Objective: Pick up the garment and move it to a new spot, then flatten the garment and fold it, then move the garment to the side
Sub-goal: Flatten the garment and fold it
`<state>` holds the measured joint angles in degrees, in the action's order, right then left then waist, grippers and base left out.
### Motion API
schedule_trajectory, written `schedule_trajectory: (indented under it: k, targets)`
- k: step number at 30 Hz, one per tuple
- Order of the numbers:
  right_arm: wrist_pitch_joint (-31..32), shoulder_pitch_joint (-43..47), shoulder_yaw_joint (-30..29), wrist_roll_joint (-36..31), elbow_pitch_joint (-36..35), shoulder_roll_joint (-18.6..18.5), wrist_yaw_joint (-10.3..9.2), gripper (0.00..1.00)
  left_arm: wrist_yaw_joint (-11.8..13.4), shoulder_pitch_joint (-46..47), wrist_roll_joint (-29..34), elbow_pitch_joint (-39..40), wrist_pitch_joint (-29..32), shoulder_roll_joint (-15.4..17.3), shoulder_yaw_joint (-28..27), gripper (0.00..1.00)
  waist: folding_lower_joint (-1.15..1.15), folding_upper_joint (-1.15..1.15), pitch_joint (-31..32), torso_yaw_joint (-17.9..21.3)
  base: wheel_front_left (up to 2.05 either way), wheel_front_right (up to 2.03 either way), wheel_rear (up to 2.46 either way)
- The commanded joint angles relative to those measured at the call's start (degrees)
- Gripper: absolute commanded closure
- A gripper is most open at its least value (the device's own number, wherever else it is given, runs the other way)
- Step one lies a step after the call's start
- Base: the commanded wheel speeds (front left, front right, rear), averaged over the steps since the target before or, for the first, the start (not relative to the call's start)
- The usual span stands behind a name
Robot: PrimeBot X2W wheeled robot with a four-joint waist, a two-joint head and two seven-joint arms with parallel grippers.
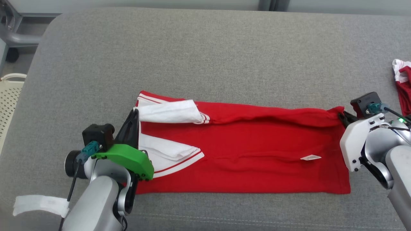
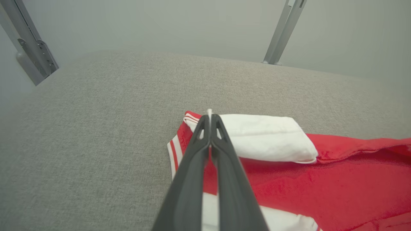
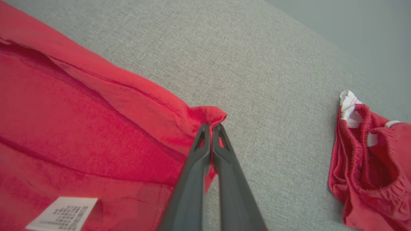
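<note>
The left gripper [image 2: 209,118] is closed on the sleeve end of the red T-shirt [image 1: 244,154], the right gripper [image 3: 212,127] on its far hem corner. The shirt lies flat on the grey cushion [image 1: 205,64], sleeves [image 1: 167,112] folded in; further folding and moving aside seem left.

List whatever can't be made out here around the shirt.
Print on the label: too small, cut by the right wrist view's bottom edge.
Near left corner of the shirt: head view, under the left arm.
The second garment: cut by the head view's right edge.
The basket: cut by the head view's left edge.
Cloth inside the left gripper: left wrist view, fingers cover it.
</note>
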<state>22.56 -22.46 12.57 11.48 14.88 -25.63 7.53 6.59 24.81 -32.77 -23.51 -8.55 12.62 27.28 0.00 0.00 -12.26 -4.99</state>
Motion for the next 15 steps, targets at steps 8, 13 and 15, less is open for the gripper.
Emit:
schedule_trajectory:
  k: [8,13,15]
  targets:
    - [-0.6,0.0,8.6,5.5,1.9,-7.1,-0.09,1.0,3.7,-10.1,-2.2,8.1,3.2,2.0,-0.1,1.0,0.0,0.0,3.1,-1.0,0.0,0.0,0.0]
    - [-0.2,0.7,10.6,7.5,2.4,-8.0,-0.09,1.0,4.8,-12.7,-2.3,9.6,4.1,2.4,0.3,1.0,0.0,0.0,3.5,-1.3,0.0,0.0,0.0]
    - [-0.2,0.9,11.1,8.0,2.6,-8.5,-0.1,1.0,5.3,-14.0,-2.7,10.0,4.3,2.4,0.4,1.0,0.0,0.0,3.6,-1.3,0.0,0.0,0.0]
